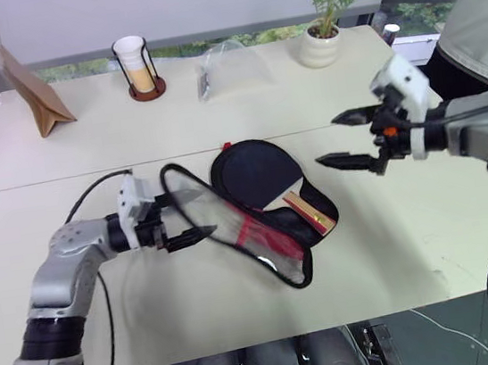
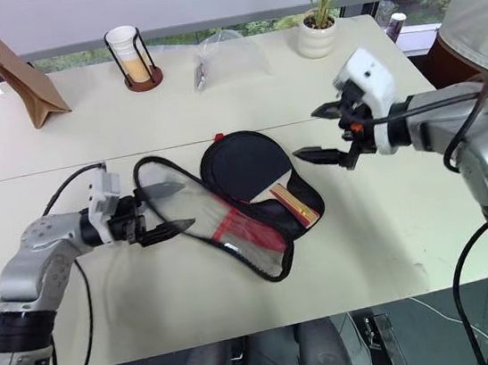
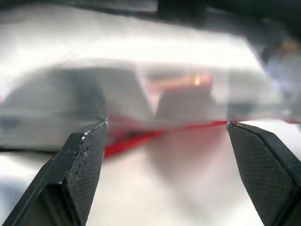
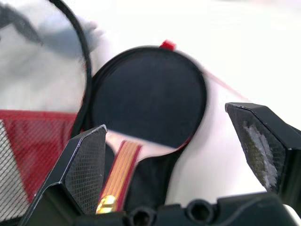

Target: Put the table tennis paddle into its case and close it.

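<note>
From the head cameras I see the table tennis paddle [image 1: 260, 179] already lying inside the open case [image 1: 316, 218], near the middle of the table [image 1: 397, 252], with its flap [image 2: 232, 225] thrown open toward the left edge. So I judge the insertion done and the closing in hand. My left gripper [image 1: 187, 215] has its fingers spread around the rim of the flap, not yet pinching it; the right gripper [image 1: 346, 139] hovers above the table, just beside the paddle's head, fingers spread and empty. Along the far edge stand a paper bag [image 1: 34, 93], a cup in a holder [image 1: 137, 66], a clear plastic bag [image 1: 229, 67] and a potted plant [image 1: 330, 18], all well apart from the work. In the left wrist view the picture is blurred; I see spread fingertips [image 3: 84, 160] with the red edge between them. In the right wrist view the black face and wooden handle [image 4: 120, 174] lie under open fingers. Next I must pinch the flap, fold it over the paddle, then find the zipper, which I cannot see.
</note>
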Tool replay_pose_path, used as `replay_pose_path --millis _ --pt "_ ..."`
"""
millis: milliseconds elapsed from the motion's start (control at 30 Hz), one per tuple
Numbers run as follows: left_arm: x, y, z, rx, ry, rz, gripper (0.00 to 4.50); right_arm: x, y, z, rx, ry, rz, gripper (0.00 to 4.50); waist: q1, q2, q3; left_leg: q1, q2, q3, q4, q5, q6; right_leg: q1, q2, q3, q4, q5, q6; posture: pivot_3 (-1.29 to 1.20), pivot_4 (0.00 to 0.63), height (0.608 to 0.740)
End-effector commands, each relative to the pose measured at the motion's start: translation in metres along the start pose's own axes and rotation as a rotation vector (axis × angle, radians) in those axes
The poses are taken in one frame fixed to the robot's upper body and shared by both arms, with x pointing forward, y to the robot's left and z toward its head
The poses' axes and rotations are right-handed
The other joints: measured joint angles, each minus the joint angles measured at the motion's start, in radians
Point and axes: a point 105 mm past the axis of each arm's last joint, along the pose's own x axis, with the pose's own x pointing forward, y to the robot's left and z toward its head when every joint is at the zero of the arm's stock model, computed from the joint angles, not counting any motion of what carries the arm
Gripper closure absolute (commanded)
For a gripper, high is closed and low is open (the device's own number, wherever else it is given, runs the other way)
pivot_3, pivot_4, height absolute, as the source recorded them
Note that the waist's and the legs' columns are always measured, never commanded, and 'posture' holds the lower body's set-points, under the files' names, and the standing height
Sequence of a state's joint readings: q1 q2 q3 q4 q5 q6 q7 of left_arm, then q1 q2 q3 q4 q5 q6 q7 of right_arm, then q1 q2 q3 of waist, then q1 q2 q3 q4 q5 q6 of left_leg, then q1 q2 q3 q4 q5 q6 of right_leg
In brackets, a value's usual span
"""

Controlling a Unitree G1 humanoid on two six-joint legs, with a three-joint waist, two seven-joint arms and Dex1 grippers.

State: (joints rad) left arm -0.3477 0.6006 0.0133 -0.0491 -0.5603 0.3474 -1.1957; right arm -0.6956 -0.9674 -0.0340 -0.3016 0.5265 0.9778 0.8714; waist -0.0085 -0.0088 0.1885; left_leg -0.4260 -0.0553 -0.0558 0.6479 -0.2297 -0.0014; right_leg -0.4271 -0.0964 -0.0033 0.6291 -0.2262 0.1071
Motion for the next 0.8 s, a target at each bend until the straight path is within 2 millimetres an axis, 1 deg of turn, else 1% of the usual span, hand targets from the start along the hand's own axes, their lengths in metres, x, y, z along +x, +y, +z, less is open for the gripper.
replay_pose_path --millis 33,100,200,300,367,433,467,533,600,633,700,800 --pt "0.021 0.008 0.018 -0.009 -0.071 0.003 0.31 -0.026 -0.022 0.029 -0.021 -0.087 -0.114 0.07 0.000 0.000 0.000 0.000 0.000 0.000 0.000 0.000 0.000 0.000 0.000 0.000 0.000 0.000 0.000 0.00 0.150 0.740" --pt "0.037 0.016 0.024 -0.025 -0.101 0.006 0.31 -0.033 -0.029 0.034 -0.019 -0.100 -0.151 0.07 0.006 0.000 0.000 0.000 0.000 0.000 0.000 0.000 0.000 0.000 0.000 0.000 0.000 0.000 0.000 0.00 0.150 0.740" --pt "0.057 0.024 0.020 -0.022 -0.080 0.018 0.31 -0.036 -0.033 0.033 -0.015 -0.102 -0.184 0.07 0.013 0.000 0.000 0.000 0.000 0.000 0.001 0.000 0.000 0.001 0.001 0.000 0.000 0.000 0.000 0.00 0.150 0.740" --pt "0.080 0.033 0.001 -0.005 0.003 0.043 0.31 -0.033 -0.031 0.026 0.002 -0.082 -0.188 0.07 0.014 0.000 0.000 0.001 -0.001 0.001 0.001 0.000 0.001 0.001 0.001 0.000 0.000 0.000 0.000 0.00 0.150 0.740" --pt "0.090 0.033 -0.014 0.017 0.073 0.035 0.31 -0.029 -0.027 0.018 0.021 -0.058 -0.173 0.07 0.016 0.000 0.000 0.001 -0.001 0.001 0.001 0.000 0.001 0.001 0.001 0.000 0.000 0.000 0.001 0.00 0.150 0.740" --pt "0.095 0.033 -0.027 0.051 0.141 0.024 0.31 -0.023 -0.022 0.006 0.032 -0.019 -0.154 0.07 0.016 0.000 0.000 0.000 -0.001 0.001 0.001 0.000 0.001 0.001 0.001 0.000 0.000 0.000 0.001 0.00 0.150 0.740" --pt "0.096 0.034 -0.031 0.066 0.161 0.025 0.31 -0.020 -0.020 0.001 0.033 -0.002 -0.148 0.07 0.016 0.000 0.000 0.000 -0.001 0.001 0.001 0.000 0.001 0.001 0.001 0.000 0.000 0.000 0.000 0.00 0.150 0.740" --pt "0.096 0.033 -0.035 0.080 0.192 0.009 0.31 -0.013 -0.011 -0.010 0.102 0.012 -0.088 0.07 0.015 0.000 0.000 0.000 0.000 0.001 0.001 0.000 0.001 0.001 0.001 0.000 0.000 0.000 0.000 0.00 0.150 0.740" --pt "0.095 0.035 -0.032 0.077 0.182 0.010 0.31 -0.006 -0.002 -0.021 0.160 0.039 -0.023 0.07 0.016 0.000 0.000 0.000 0.000 0.001 0.001 0.000 0.001 0.001 0.001 0.000 0.001 0.000 0.000 0.00 0.150 0.740" --pt "0.094 0.036 -0.030 0.076 0.174 0.012 0.31 -0.005 0.000 -0.024 0.171 0.048 -0.006 0.07 0.017 0.000 0.000 0.000 0.000 0.001 0.001 0.000 0.001 0.001 0.001 0.000 0.001 0.000 0.000 0.00 0.150 0.740" --pt "0.092 0.042 -0.012 0.069 0.116 0.034 0.31 0.001 0.007 -0.036 0.273 0.071 0.075 0.07 0.019 0.000 0.000 0.000 0.000 0.001 0.001 0.000 0.001 0.001 0.000 0.000 0.001 0.000 0.000 0.00 0.150 0.740" --pt "0.085 0.048 0.022 0.060 0.010 0.051 0.31 0.010 0.005 -0.058 0.394 0.133 0.130 0.07 0.019 -0.001 0.000 0.000 0.000 0.001 0.002 0.000 0.001 0.001 0.000 0.000 0.000 0.000 0.000 0.00 0.150 0.740"
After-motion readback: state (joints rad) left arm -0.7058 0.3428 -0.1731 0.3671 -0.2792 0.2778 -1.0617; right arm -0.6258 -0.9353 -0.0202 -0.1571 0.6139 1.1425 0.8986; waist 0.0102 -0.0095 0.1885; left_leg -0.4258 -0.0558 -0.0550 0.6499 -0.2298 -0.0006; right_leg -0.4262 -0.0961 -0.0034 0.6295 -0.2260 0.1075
